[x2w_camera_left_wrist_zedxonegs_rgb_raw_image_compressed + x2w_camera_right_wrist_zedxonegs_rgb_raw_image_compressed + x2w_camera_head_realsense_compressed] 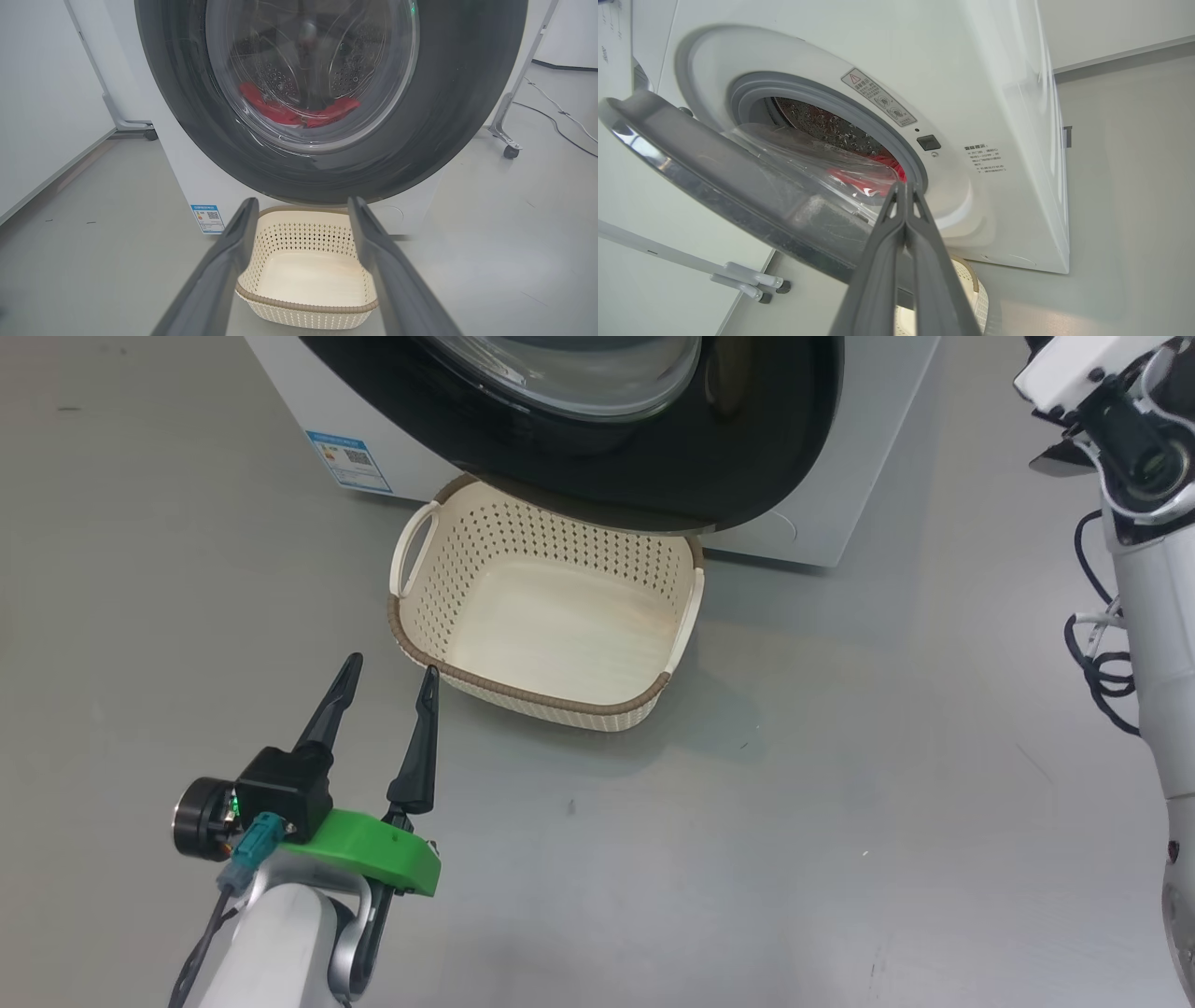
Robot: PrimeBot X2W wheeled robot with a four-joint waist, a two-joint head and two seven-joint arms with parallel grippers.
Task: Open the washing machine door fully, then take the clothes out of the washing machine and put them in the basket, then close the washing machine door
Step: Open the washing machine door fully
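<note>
The partly open washing machine door [714,172] half-screens the red clothes [896,168] from the pressed-together right gripper [904,186], while the basket [560,625] sits just ahead of the spread left gripper [393,665].

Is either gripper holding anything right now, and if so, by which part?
Nothing is held. The left gripper is open beside the basket; the right gripper is shut on nothing.

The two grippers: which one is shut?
The right gripper: its two fingers press together, pointing at the washing machine door. The left gripper has its fingers spread apart, holding nothing.
</note>
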